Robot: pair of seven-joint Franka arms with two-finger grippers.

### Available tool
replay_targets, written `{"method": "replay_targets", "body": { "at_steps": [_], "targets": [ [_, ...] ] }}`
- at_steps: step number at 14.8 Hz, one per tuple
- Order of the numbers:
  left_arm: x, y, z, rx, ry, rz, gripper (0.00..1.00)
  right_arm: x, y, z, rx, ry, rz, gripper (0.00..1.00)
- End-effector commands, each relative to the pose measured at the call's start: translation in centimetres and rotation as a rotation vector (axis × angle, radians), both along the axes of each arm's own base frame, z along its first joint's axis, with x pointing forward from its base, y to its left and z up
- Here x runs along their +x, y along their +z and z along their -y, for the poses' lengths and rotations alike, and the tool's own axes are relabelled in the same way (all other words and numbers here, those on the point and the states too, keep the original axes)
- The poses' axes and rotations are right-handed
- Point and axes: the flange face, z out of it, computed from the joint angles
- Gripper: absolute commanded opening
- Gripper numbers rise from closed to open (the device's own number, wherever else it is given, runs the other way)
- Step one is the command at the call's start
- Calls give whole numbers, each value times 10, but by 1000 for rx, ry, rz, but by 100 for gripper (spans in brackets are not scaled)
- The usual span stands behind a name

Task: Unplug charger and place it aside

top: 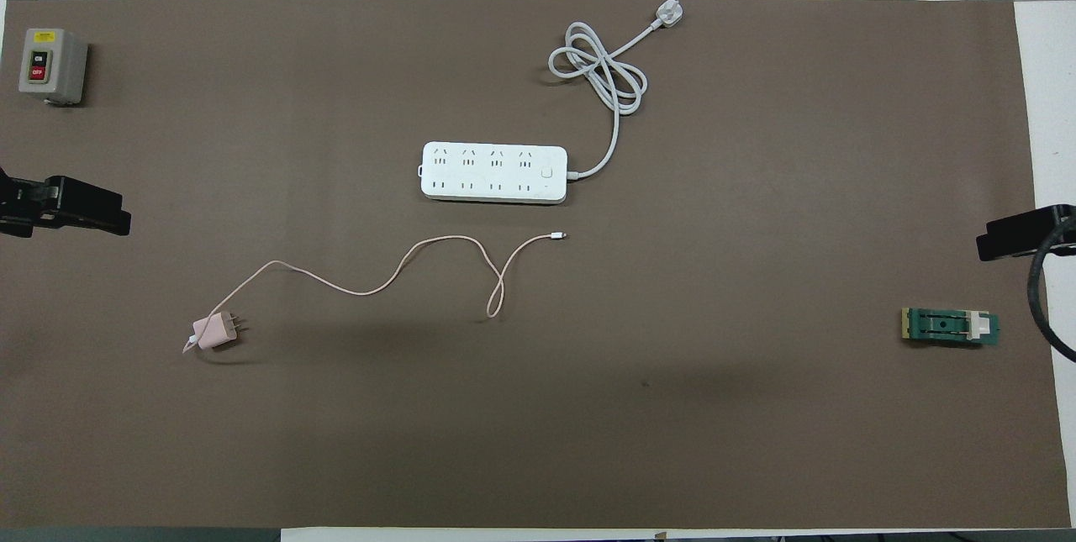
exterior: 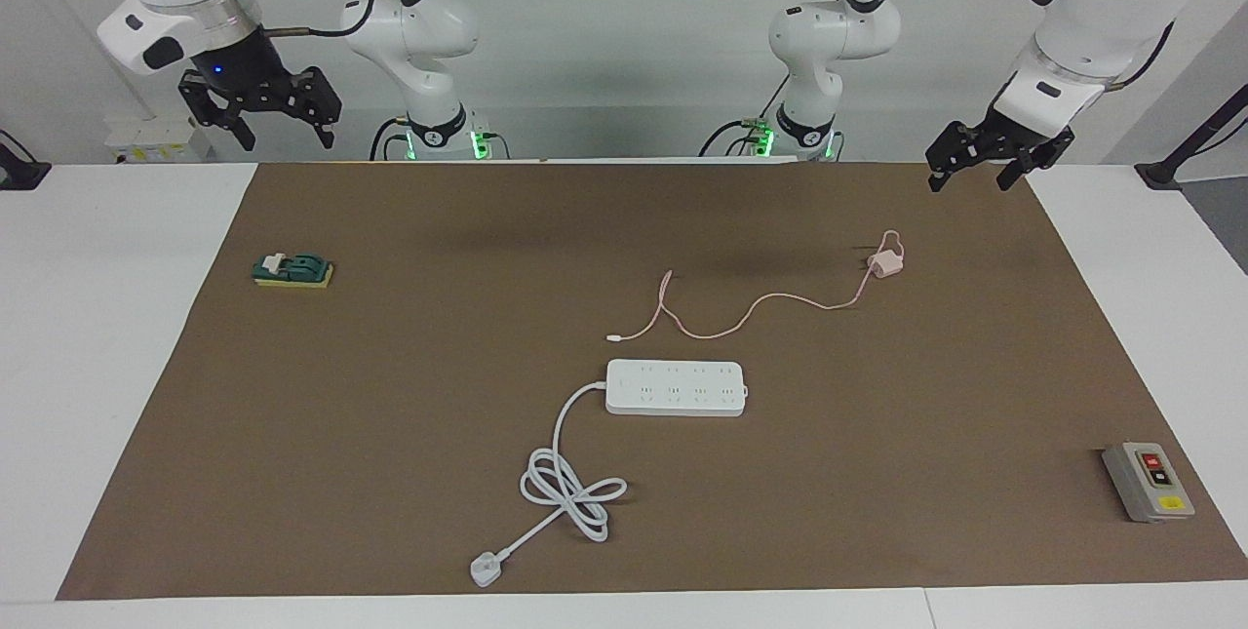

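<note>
The pale pink charger (exterior: pixel 885 265) lies on the brown mat with its prongs free, plugged into nothing. It is nearer to the robots than the white power strip (exterior: pixel 676 387) and toward the left arm's end. Its thin pink cable (exterior: pixel 760 302) snakes to a tiny white connector (exterior: pixel 612 338) close to the strip. In the overhead view the charger (top: pixel 215 330) and the strip (top: pixel 493 172) lie apart. My left gripper (exterior: pixel 980 166) hangs open and empty over the mat's edge near its base. My right gripper (exterior: pixel 258 117) is open and empty, raised at its own end.
The strip's thick white cord (exterior: pixel 570 488) coils farther from the robots and ends in a white plug (exterior: pixel 485 570). A grey switch box (exterior: pixel 1149 481) sits at the left arm's end. A green and yellow block (exterior: pixel 292 270) sits at the right arm's end.
</note>
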Motion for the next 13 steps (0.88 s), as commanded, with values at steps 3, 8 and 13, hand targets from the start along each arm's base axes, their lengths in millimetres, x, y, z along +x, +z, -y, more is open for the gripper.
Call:
{"method": "replay_targets", "body": {
  "at_steps": [3,8,13],
  "targets": [
    [-9,2,-1,21,-26,-11,100,-5,1,0,15,-20,18,100],
    [-8,3,0,20,-29,-7,100,-6,-2,-1,15,-20,13,100],
    [-8,3,1,17,-31,-4,100,-7,-3,0,15,-20,10,100]
  ]
}}
